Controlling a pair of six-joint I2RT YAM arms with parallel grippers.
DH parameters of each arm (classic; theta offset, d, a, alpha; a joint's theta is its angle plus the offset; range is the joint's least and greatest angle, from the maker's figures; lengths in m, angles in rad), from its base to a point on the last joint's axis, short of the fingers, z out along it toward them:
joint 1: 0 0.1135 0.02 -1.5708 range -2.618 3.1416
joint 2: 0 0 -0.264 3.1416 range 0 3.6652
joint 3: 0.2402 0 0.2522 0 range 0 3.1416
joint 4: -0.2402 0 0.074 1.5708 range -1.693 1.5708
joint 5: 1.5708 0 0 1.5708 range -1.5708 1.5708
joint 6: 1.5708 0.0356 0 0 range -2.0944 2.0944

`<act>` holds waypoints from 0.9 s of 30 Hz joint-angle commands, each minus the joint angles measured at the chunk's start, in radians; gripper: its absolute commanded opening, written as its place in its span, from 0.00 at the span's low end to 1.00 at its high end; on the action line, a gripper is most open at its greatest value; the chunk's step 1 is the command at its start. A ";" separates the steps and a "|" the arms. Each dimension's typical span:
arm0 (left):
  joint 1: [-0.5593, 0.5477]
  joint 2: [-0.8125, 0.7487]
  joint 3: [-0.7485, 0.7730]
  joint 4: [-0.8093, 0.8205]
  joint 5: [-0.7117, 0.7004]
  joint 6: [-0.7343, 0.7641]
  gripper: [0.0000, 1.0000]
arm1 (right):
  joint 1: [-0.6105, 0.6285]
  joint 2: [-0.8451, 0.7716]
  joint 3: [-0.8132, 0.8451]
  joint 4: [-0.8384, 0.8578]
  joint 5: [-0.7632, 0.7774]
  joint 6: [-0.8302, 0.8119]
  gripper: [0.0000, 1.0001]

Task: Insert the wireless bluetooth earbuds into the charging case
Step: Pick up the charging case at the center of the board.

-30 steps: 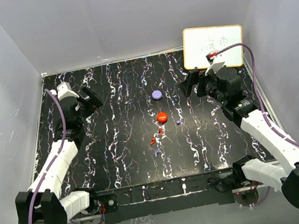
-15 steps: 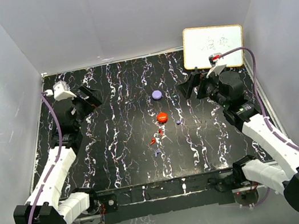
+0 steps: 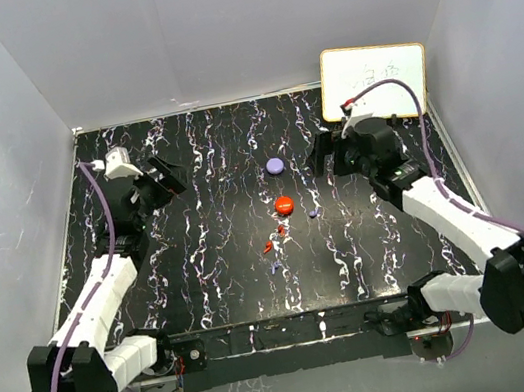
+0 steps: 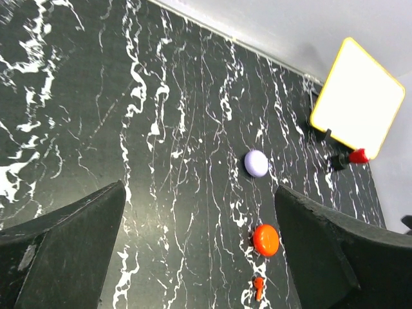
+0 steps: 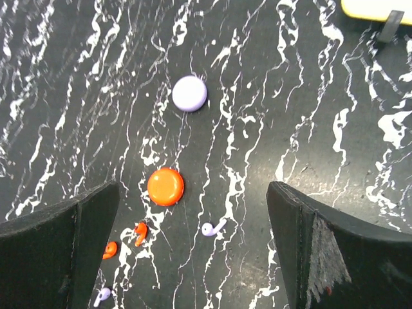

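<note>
Mid-table lie a round red charging case (image 3: 284, 205) and a round lavender case (image 3: 275, 165), both shut. Near the red case are two red earbuds (image 3: 281, 229) (image 3: 268, 247), with one lavender earbud (image 3: 315, 213) to its right and another (image 3: 276, 268) nearer the front. My left gripper (image 3: 165, 177) hovers open at the far left, well away from them. My right gripper (image 3: 323, 153) hovers open just right of the lavender case. The right wrist view shows the red case (image 5: 165, 186), red earbuds (image 5: 140, 232) and a lavender earbud (image 5: 213, 227) between the open fingers, far below. The left wrist view shows the red case (image 4: 266, 239) and one red earbud (image 4: 258, 286).
A small yellow-framed whiteboard (image 3: 373, 82) stands at the back right corner, behind my right arm. Grey walls enclose the black marbled table (image 3: 213, 265) on three sides. The table's front edge runs just ahead of the arm bases.
My right arm has swung in, carrying its gripper a little left toward the table's middle. My left wrist has shifted slightly and turned toward the cases. The cases and earbuds have not moved.
</note>
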 commanded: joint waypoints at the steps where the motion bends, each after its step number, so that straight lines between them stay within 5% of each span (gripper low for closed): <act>1: -0.011 0.043 0.016 0.039 0.097 0.002 0.99 | 0.058 0.068 0.063 0.022 0.052 -0.033 0.98; 13: -0.045 0.081 0.013 0.066 0.137 0.024 0.98 | 0.130 0.412 0.170 0.207 0.043 -0.048 0.98; 27: -0.113 0.170 0.020 0.124 0.221 0.025 0.95 | 0.129 0.830 0.477 0.249 0.002 -0.062 0.98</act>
